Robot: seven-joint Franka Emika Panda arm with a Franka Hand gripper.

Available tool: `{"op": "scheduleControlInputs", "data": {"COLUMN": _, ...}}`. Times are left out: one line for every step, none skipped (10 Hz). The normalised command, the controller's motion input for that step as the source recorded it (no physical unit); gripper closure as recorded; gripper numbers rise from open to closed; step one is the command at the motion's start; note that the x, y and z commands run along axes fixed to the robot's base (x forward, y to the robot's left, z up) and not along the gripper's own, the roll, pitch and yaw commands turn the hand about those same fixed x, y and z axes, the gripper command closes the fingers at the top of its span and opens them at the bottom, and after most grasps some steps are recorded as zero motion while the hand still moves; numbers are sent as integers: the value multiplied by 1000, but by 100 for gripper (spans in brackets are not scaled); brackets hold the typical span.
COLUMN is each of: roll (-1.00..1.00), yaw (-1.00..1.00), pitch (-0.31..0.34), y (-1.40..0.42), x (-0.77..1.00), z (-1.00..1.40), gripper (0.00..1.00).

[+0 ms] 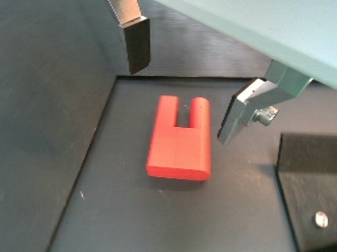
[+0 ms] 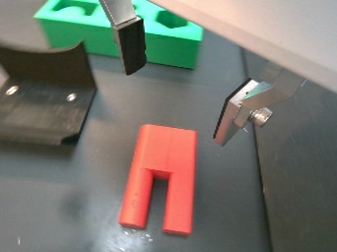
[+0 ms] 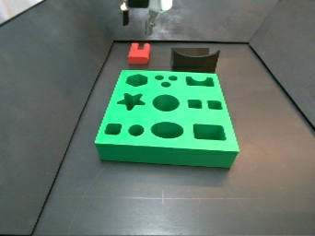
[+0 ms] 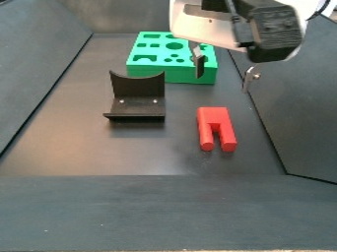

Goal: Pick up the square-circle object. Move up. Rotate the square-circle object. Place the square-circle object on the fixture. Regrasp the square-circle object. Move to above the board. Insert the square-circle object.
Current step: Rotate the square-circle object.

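Peg first: the square-circle object (image 2: 161,178) lies flat on the dark floor in the lower centre of both wrist views, a slot cut into one end, apart from the fixture (image 4: 136,95) and the board (image 3: 169,119). The gripper (image 2: 180,87) hangs above its solid end, jaws spread and empty, straddling its width. No writing or labels are readable anywhere.

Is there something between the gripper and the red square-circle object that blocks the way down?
Nothing visible. The gripper is open and hovers above the square-circle object, which lies flat on the floor, apart from the fixture and the board.
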Motion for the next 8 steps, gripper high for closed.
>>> {"op": "scheduleControlInputs", "data": {"roll": 7, "yaw": 1000, "pitch": -26, "y": 3, "x": 46, "z": -29, "gripper": 0}}
{"op": "scheduleControlInputs", "data": {"roll": 8, "yaw": 1000, "pitch": -29, "y": 3, "x": 46, "z": -29, "gripper": 0}}
{"op": "scheduleControlInputs", "data": {"roll": 9, "yaw": 1000, "pitch": -32, "y": 2, "x": 46, "z": -29, "gripper": 0}}
{"op": "scheduleControlInputs", "data": {"roll": 10, "yaw": 1000, "pitch": -37, "y": 2, "x": 46, "z": -29, "gripper": 0}}
{"op": "scheduleControlInputs", "data": {"roll": 12, "yaw": 1000, "pitch": -42, "y": 2, "x": 45, "z": -30, "gripper": 0}}
{"op": "scheduleControlInputs", "data": {"roll": 15, "yaw": 1000, "pitch": -54, "y": 2, "x": 44, "z": -30, "gripper": 0}}
{"op": "scheduleControlInputs", "data": {"roll": 18, "yaw": 950, "pitch": -65, "y": 2, "x": 43, "z": -31, "gripper": 0}}
{"op": "scheduleControlInputs", "data": {"roll": 18, "yaw": 599, "pitch": -64, "y": 2, "x": 41, "z": -32, "gripper": 0}}
